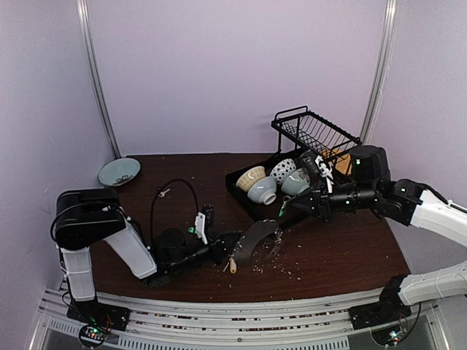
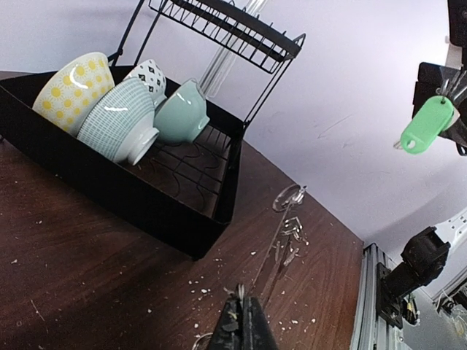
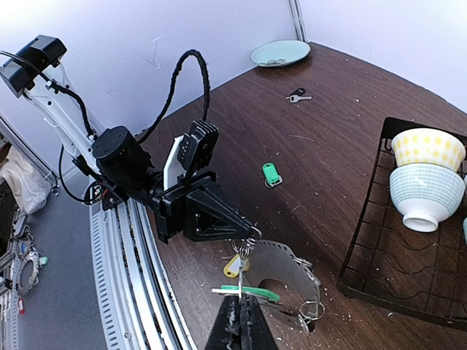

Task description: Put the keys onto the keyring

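Where the table (image 1: 343, 248) meets the back wall at far left, a pale teal plate (image 1: 119, 172) is seen. A loose key (image 3: 295, 95) lies on the dark wood a little to its right. A green-tagged key (image 3: 271, 173) lies flat on the table just beside the left arm's wrist.

The left gripper (image 3: 247, 232) is held low over the middle of the table. Its jaws are pressed together on the thin edge of the keyring (image 3: 284, 259), which is pinched at its near side and reaches away from the fingers as a wide silver-grey ring. A yellow-headed key (image 3: 233, 266) is seen just below that grip. A few plain silver keys (image 3: 310, 310) are gathered at the ring's far side, close to the tabletop.

To the right of the ring, the right gripper (image 3: 239, 310) is held above the table with its jaws closed flat on a second green-tagged key (image 2: 427, 124). The tag is carried clear of the wood and just beside the ring; whether the two touch cannot be told.

Further right, a black dish rack (image 2: 109, 182) is set on the table, with bowls (image 1: 261, 191) propped on edge inside it. Small pale crumbs (image 1: 281, 268) are scattered over the wood around the ring.
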`<state>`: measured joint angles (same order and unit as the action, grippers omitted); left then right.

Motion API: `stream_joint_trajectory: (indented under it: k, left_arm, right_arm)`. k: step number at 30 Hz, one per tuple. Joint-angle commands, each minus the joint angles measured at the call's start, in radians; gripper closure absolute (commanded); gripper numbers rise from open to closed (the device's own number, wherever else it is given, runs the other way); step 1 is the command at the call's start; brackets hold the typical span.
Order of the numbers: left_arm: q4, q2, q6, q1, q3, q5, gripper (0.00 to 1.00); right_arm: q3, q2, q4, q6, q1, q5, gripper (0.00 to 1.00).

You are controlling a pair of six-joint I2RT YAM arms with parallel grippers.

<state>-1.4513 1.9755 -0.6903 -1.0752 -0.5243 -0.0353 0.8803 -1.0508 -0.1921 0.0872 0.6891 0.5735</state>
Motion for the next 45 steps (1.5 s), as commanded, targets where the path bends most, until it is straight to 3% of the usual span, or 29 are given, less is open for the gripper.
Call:
stream_joint_trajectory:
  k: [1,5,10,16,20,26,38,45]
  left_arm:
    - [0.21,-0.058,-0.037,-0.036,0.027,-0.024,1.0]
    - [0.104,-0.088,-0.093,-0.042,0.112,-0.034,1.0]
    - [0.229,-0.141,0.026,-0.088,0.059,-0.008,1.0]
    - [0.369,-0.203,-0.029,-0.086,0.049,0.003,1.0]
    - [0.591,-0.253,0.028,-0.087,-0.006,0.043,1.0]
    - [0.845,-0.334,0.229,-0.088,-0.108,0.129,1.0]
    - [1.461,-0.383,0.416,-0.088,-0.367,0.128,1.0]
    - [1.504,-0.422,0.414,-0.088,-0.427,0.253,1.0]
  right_arm:
    - [0.011,0.088,-0.007,0.027,-0.002,0.009,1.0]
    - [-0.002,0.129,-0.009,0.043,-0.002,-0.004,1.0]
    - [-0.014,0.119,-0.021,0.06,0.0,-0.003,1.0]
    - [-0.026,0.112,0.006,0.075,0.003,-0.004,1.0]
    - [-0.025,0.09,0.008,0.067,0.003,-0.01,1.0]
    - [-0.027,0.036,0.018,0.056,0.007,-0.003,1.0]
    - [-0.033,-0.044,0.05,0.03,0.015,0.008,1.0]
    - [-0.026,-0.076,0.056,0.004,0.015,0.0,1.0]
